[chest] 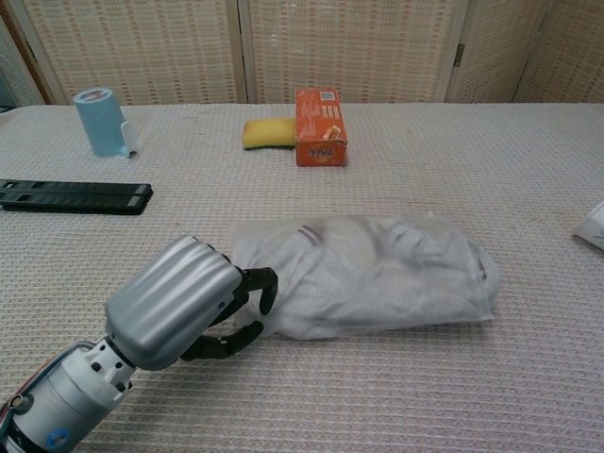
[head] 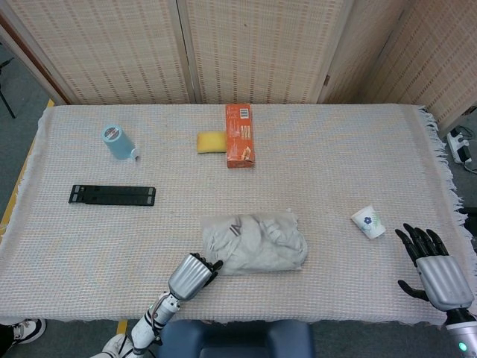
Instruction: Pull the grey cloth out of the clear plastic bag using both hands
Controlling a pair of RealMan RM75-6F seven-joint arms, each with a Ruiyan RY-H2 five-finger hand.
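The clear plastic bag (head: 253, 242) (chest: 368, 274) lies flat near the table's front middle, with the crumpled grey cloth (chest: 377, 260) inside it. My left hand (head: 194, 274) (chest: 184, 307) is at the bag's near left corner. Its fingers (chest: 257, 283) curl onto the bag's left edge, and the thumb reaches along the bottom edge. The hand hides that corner, so a firm grip is not plain. My right hand (head: 436, 265) hovers far right by the table's front edge, fingers spread and holding nothing. It shows only in the head view.
An orange box (head: 239, 134) (chest: 321, 125) and a yellow sponge (head: 211, 142) sit at the back middle. A blue cup (head: 117, 142) and a black strip (head: 112, 195) lie to the left. A small paper cup (head: 368, 222) lies on its side near the right hand.
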